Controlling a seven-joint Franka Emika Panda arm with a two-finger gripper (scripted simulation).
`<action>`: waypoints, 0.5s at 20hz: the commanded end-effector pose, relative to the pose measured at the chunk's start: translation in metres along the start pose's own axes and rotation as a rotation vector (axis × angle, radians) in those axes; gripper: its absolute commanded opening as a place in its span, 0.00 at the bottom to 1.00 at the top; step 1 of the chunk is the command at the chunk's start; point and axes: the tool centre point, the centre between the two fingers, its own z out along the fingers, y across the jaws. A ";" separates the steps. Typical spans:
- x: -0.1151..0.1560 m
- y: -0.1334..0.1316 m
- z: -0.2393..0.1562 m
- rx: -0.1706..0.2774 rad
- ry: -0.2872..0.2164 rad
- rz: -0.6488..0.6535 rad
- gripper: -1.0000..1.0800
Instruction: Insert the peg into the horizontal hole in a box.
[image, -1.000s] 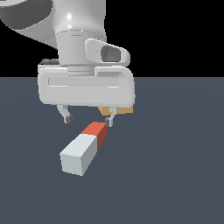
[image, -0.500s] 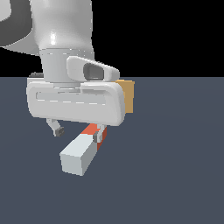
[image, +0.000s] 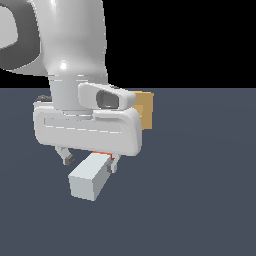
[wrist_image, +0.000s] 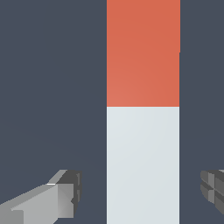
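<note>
Grey-white peg (image: 90, 180) lies at six o'clock under my pincer (image: 89, 163), box (image: 144, 109) behind at two o'clock. Wrist view: fingers (wrist_image: 57, 199) spread, straddling the peg (wrist_image: 143, 166) untouched. I'm pre-grasp; next, descend and close.

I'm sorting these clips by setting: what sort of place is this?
Likely a simulated test scene, not a real room: flat dark floor under black void, with only a plain peg, tan box, and the gripper, jaws open.
</note>
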 end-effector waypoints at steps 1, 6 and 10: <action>0.000 -0.001 0.013 0.001 0.001 0.001 0.96; 0.000 0.000 0.028 0.001 0.001 0.001 0.96; 0.000 0.000 0.030 0.001 0.001 0.001 0.00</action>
